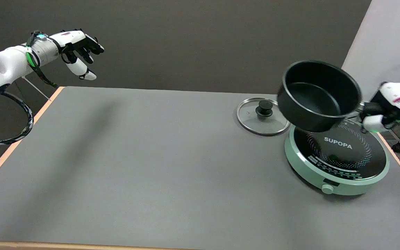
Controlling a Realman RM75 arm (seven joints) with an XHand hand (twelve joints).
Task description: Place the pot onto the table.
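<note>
A black pot (317,95) hangs in the air at the right, tilted with its mouth toward me, above the far edge of the green induction cooker (339,159). My right hand (387,109) grips the pot's handle at the pot's right side; the handle itself is mostly hidden inside the hand. The pot is empty. It touches neither the cooker nor the grey table (151,166).
A glass lid (262,116) with a black knob lies flat on the table just left of the cooker, partly behind the pot. The idle left hand (78,52) hangs above the far left corner. The table's right edge runs close to the cooker.
</note>
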